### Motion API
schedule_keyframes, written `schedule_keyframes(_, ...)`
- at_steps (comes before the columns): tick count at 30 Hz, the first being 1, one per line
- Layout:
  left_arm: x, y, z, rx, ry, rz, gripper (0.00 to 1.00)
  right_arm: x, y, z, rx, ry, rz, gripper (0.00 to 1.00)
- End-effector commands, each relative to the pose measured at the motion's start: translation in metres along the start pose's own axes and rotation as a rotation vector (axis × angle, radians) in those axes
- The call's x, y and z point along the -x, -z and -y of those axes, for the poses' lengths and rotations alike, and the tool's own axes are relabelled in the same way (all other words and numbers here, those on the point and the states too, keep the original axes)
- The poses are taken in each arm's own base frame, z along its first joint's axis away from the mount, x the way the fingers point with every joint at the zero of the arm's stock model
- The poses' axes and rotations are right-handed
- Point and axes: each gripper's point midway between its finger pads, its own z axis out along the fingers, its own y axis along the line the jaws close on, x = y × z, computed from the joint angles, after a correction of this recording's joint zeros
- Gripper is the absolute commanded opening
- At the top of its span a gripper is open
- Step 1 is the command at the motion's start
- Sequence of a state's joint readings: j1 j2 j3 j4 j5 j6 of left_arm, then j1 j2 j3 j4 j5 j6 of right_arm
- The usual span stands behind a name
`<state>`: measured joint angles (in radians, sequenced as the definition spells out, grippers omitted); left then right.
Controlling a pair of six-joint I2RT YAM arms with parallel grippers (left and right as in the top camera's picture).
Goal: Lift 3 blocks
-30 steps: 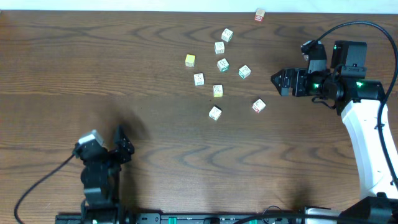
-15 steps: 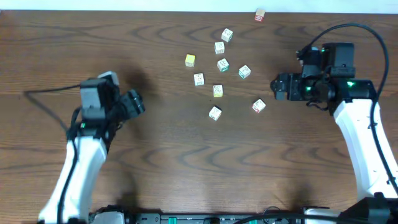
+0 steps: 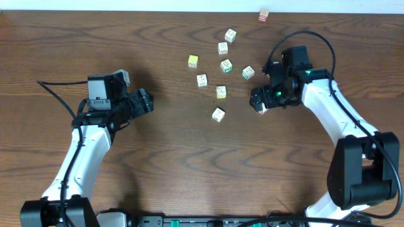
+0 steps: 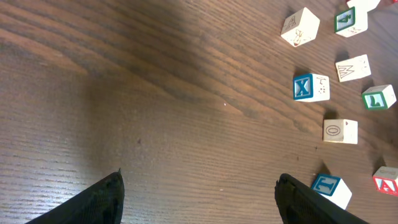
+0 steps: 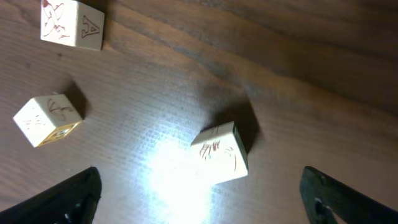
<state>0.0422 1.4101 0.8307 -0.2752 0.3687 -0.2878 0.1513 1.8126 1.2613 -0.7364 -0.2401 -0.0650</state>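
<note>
No block is off the dark wood-grain table [image 3: 189, 170] yet, so the step in hand looks like the approach to the first pick. The small whitish wooden cube with red marks [image 5: 221, 152] rests on the table under the right gripper [image 5: 200, 182]. It sits in the gap between the gripper's two black fingers [image 5: 74, 199], which stand wide apart and clear of it on both sides. This hand holds nothing.

The next move, as I judge it, calls for a straight descent with the cube centred, then a close on two opposite faces. The cube lies slightly turned against the finger line, so a small wrist twist may help.

Near the red-marked cube, on the robot's left of it, lie the small white cube with dark print [image 3: 218, 115] and the small whitish cube with yellow-orange marks [image 3: 221, 92]. Each stands free of its neighbours.

Well apart from the red-marked cube, farther left, the left gripper [image 4: 199, 183] hovers over bare wood, spread wide and empty.
</note>
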Motion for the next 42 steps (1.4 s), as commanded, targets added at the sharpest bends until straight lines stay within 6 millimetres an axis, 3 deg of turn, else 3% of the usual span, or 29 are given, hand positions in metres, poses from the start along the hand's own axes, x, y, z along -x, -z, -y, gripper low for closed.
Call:
schedule_keyframes(1,0.008,0.004,0.008,-0.020,-0.018,0.009,0.78,0.001,-0.006,-0.001,-0.001,0.055,-0.007,0.94)
schedule_keyframes(8,0.006,0.004,-0.005,0.048,-0.031,0.007,0.78,0.000,-0.007,0.000,-0.001,0.132,-0.011,0.93)
schedule_keyframes(13,-0.008,0.002,-0.021,0.122,-0.016,-0.030,0.78,-0.001,-0.008,0.000,-0.001,0.164,-0.018,0.86)
schedule_keyframes(24,-0.031,-0.003,-0.042,0.196,-0.002,-0.072,0.78,-0.009,-0.019,0.007,-0.024,0.156,-0.057,0.83)
schedule_keyframes(34,-0.036,-0.005,-0.048,0.218,0.001,-0.082,0.78,-0.023,-0.045,0.013,-0.015,0.141,-0.128,0.69)
schedule_keyframes(42,-0.036,-0.005,-0.048,0.218,0.001,-0.083,0.78,-0.028,-0.052,0.018,-0.033,0.136,-0.153,0.40)
